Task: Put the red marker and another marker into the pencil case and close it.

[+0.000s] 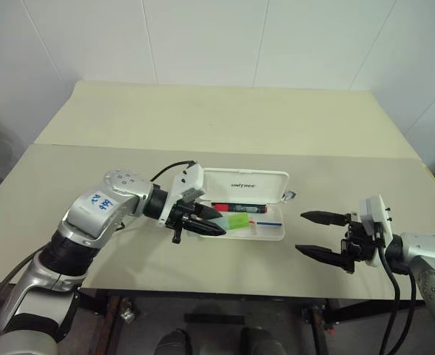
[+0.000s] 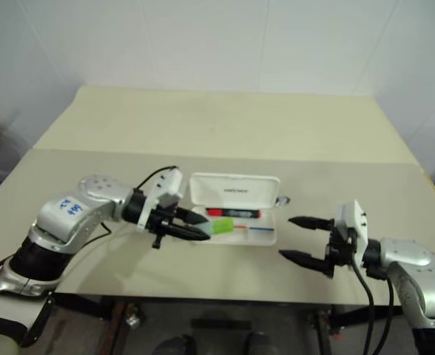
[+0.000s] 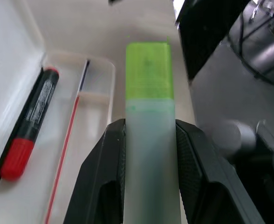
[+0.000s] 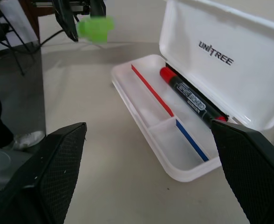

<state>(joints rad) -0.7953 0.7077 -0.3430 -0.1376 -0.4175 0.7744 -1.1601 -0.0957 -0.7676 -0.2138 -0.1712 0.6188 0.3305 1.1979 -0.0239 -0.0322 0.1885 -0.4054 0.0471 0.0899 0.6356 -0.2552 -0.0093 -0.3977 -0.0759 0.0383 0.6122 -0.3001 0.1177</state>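
Note:
The white pencil case lies open at the table's middle, its lid standing up at the back. The red marker lies inside along the hinge, black body with a red end. My left gripper is shut on the other marker, a pale green highlighter. It points right and holds the highlighter in the air at the case's left front. My right gripper stands open to the right of the case, nothing between its fingers.
A red and blue stripe runs along the divider inside the tray. The case's small clasp sticks out at the lid's right end. Bare beige table surrounds the case, and the front edge runs just under both grippers.

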